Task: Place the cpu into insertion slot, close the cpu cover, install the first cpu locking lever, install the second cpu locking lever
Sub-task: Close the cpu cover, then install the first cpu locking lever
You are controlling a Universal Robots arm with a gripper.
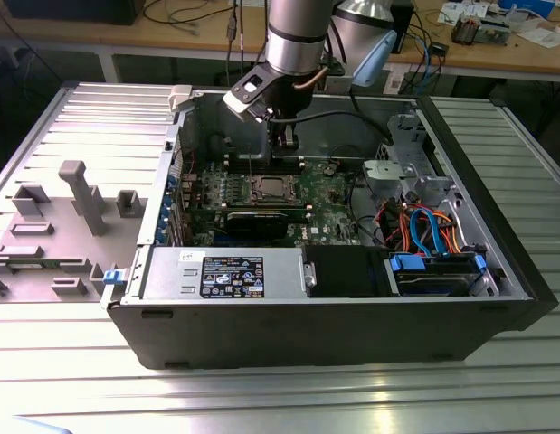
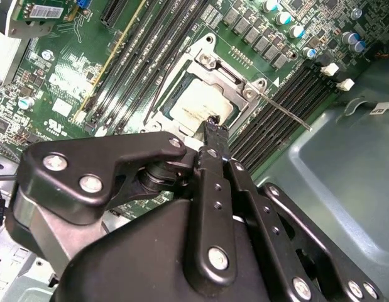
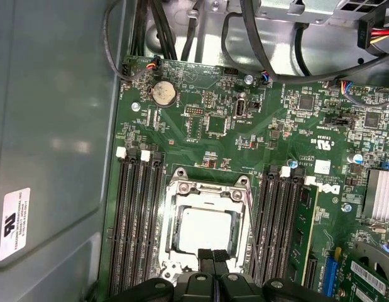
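The cpu (image 3: 205,229) lies silvery side up in the insertion slot (image 1: 266,190) on the green motherboard. The cpu cover (image 3: 210,186), a silver frame with a cut-out middle, lies flat around it. In the second wrist view a thin metal locking lever (image 2: 287,112) sticks out from the socket corner over the memory slots. My gripper (image 3: 213,255) hovers at the socket's edge, its black fingertips shut together with nothing between them. It also shows as the gripper (image 2: 213,123) next to the cpu (image 2: 200,104), and as the gripper (image 1: 286,145) just above the board.
Long black memory slots (image 3: 134,220) flank the socket on both sides. A graphics card (image 1: 257,220) lies in front of the socket, a grey drive cage (image 1: 402,172) and coloured cables (image 1: 424,226) at the exterior view's right. The case wall (image 3: 49,126) stands close by.
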